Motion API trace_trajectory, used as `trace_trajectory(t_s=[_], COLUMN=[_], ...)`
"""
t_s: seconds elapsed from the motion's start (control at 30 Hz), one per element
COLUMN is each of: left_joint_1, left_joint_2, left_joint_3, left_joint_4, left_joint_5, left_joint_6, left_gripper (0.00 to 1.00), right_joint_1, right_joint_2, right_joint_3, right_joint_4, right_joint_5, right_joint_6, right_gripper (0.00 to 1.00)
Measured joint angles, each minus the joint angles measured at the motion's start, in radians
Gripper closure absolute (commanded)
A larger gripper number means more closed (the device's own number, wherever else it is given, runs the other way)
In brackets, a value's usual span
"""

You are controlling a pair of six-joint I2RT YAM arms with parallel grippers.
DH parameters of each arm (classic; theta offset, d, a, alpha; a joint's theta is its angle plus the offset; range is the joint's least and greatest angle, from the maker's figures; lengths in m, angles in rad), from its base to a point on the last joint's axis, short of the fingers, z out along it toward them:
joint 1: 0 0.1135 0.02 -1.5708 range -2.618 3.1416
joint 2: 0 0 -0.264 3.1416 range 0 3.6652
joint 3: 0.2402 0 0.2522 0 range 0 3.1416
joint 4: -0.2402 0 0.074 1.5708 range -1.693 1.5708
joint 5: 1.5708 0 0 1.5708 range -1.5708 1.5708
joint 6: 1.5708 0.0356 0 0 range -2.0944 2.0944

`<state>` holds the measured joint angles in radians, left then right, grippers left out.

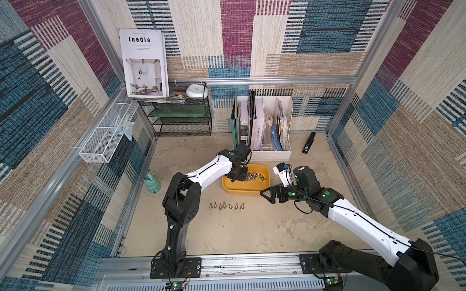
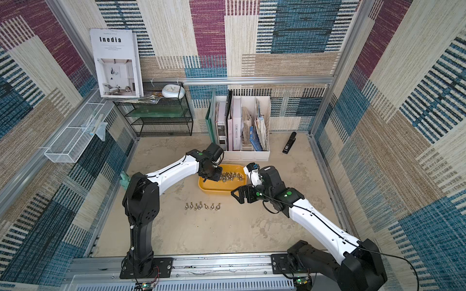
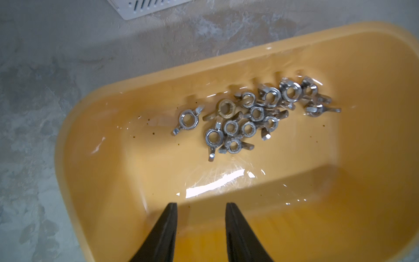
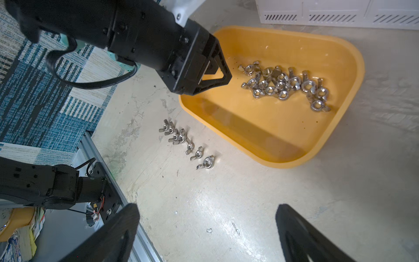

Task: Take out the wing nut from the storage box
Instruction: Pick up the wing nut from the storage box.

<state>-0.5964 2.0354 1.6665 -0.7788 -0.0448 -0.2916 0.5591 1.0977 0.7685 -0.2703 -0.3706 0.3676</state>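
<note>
Furthest left, one white wire basket (image 1: 106, 136) hangs on the wall; below it one green spray bottle (image 1: 152, 182) stands at nine o'clock of the storage box (image 1: 242, 192), well apart from it; the left arm half covers the bottle in a top view (image 2: 124, 179). The box sits mid-table, with one white file holder (image 1: 271, 151) of books just beyond it at twelve o'clock. The left gripper (image 3: 200, 204) hangs over the box's nine o'clock end, hiding part of that rim in both top views; its jaws are a little apart with nothing between them, short of the heap of wing nuts (image 3: 256, 113). That heap lies inside the box toward twelve o'clock; the nuts overlap and are slightly blurred, so no sure count, roughly fifteen. At six o'clock of the box, on the bare table, a row of wing nuts (image 1: 224, 206) counts seven. The right gripper (image 4: 206, 207) hovers near the box's four o'clock corner, jaws spread wide and empty, fingers cut off by the wrist view's edge. One black stapler (image 1: 308, 142) lies at two o'clock.
</note>
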Motion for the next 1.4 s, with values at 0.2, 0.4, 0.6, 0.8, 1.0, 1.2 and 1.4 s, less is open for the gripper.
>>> trace_trajectory(t_s=[0.2,0.4,0.6,0.8,1.0,1.2,1.4], left_joint_1=[0.060,0.082,0.108,0.120,0.120,0.120,0.118], left_joint_2=[0.050,0.117,0.165,0.196,0.203,0.194,0.188], left_joint_3=[0.019,0.077,0.109,0.142,0.142,0.108,0.099], left_joint_4=[0.026,0.046,0.053,0.053,0.053,0.052,0.055], left_joint_5=[0.062,0.118,0.143,0.164,0.203,0.227,0.226], left_joint_6=[0.071,0.137,0.165,0.181,0.190,0.187,0.185], left_gripper=[0.57,0.58,0.58,0.59,0.63,0.72,0.81], right_joint_1=[0.000,0.000,-0.002,-0.002,-0.003,-0.004,-0.006], right_joint_2=[0.050,0.106,0.142,0.166,0.185,0.192,0.198], right_joint_3=[0.038,0.087,0.124,0.135,0.144,0.144,0.144], right_joint_4=[0.000,-0.002,-0.019,-0.027,-0.028,-0.029,-0.029], right_joint_5=[0.012,0.028,0.047,0.053,0.055,0.055,0.053], right_joint_6=[-0.007,-0.014,-0.019,-0.021,-0.021,-0.025,-0.029], right_gripper=[0.01,0.01,0.01,0.01,0.01,0.01,0.01])
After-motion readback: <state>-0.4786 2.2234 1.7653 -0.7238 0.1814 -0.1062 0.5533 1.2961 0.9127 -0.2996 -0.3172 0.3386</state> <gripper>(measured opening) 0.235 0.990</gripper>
